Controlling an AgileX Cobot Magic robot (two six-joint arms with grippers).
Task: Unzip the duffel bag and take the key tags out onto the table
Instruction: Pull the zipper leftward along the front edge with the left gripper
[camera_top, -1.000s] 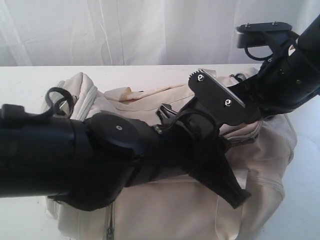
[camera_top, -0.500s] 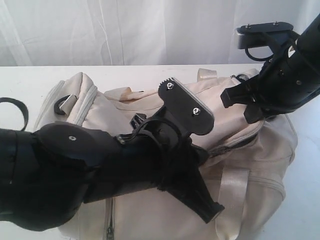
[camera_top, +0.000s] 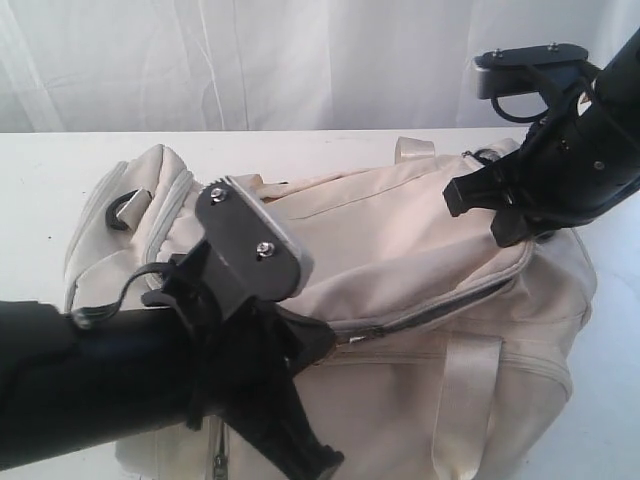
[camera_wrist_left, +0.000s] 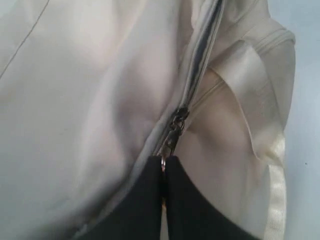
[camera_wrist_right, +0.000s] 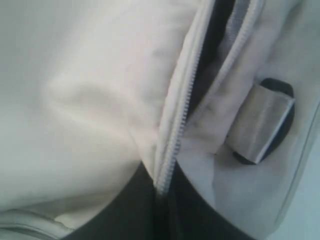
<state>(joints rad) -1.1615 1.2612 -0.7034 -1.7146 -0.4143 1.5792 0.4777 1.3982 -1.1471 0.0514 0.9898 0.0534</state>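
Left tool (camera_wrist_left: 163, 162), right tool (camera_wrist_right: 161, 189) pinch one duffel bag (camera_top: 400, 230).

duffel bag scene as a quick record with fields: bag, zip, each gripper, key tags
bag: duffel bag lying on the table, under both arms
zip: top zip partly open, dark gap along its right stretch
left gripper: left gripper shut on the zipper pull
right gripper: right gripper shut on the bag's zip edge at the right end, near a strap ring
key tags: not visible in any view
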